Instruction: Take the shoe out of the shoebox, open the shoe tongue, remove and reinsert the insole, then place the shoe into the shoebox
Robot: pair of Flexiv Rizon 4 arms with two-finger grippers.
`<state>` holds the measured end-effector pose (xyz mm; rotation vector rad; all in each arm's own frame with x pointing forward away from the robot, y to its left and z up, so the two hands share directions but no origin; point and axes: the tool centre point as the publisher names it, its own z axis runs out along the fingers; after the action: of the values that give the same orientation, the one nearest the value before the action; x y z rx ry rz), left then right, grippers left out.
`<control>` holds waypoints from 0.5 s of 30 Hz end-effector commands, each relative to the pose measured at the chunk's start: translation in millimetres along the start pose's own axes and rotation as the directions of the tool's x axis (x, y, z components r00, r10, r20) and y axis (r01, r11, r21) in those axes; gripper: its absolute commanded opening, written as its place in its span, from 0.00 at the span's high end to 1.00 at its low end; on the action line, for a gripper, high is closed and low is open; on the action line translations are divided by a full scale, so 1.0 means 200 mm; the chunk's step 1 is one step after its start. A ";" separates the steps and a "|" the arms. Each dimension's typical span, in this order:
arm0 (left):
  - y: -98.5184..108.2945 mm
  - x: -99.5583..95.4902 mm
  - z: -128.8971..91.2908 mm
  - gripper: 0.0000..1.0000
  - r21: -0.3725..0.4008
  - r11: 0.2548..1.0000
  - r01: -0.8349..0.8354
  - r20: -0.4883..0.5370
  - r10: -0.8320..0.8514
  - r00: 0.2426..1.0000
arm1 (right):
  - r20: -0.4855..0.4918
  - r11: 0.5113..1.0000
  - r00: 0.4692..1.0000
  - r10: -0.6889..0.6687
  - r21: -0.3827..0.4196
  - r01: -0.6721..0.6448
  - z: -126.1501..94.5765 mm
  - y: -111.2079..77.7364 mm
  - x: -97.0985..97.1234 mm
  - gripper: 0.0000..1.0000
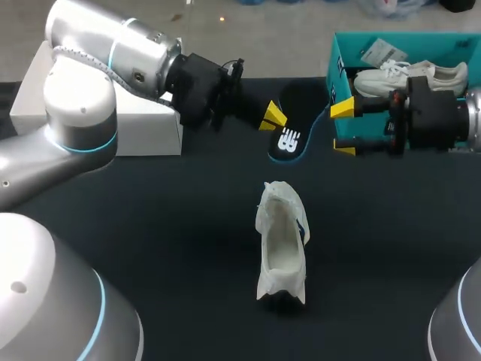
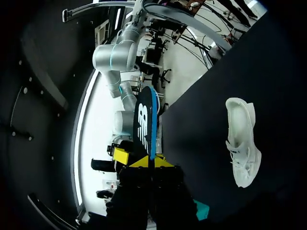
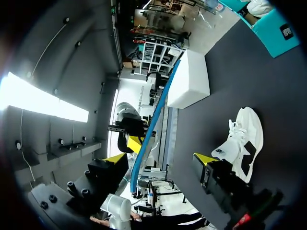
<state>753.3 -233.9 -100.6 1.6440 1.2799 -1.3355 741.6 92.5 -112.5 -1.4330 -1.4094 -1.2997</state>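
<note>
The black insole (image 1: 290, 141), blue-edged with a white logo, is held above the table, with my left gripper (image 1: 273, 116) shut on one long side of it. In the left wrist view the insole (image 2: 145, 125) stands up from the shut yellow tips (image 2: 149, 162). My right gripper (image 1: 343, 128) is open at the insole's other side. In the right wrist view the insole (image 3: 154, 123) shows edge-on between the wide fingers of that gripper (image 3: 160, 160), touching neither. The white shoe (image 1: 281, 248) lies on the dark table, apart from both grippers, and it also shows as the shoe (image 2: 242, 142) and the shoe (image 3: 242, 138).
The teal shoebox (image 1: 336, 60) stands at the back right, right behind my right gripper, with another white shoe (image 1: 409, 75) inside. A white box (image 1: 143, 128) sits at the back left under my left arm. Dark table lies all around the shoe.
</note>
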 end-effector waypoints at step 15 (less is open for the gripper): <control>-0.04 0.04 0.06 1.00 -0.140 0.987 -0.076 -0.014 0.075 0.997 | 0.024 0.998 0.998 0.052 0.040 -0.053 0.20 0.16 -0.05 0.53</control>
<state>743.6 -238.0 -111.4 1.5902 1.2712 -1.1779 774.9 117.6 -119.4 -1.4545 -1.4024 -1.2145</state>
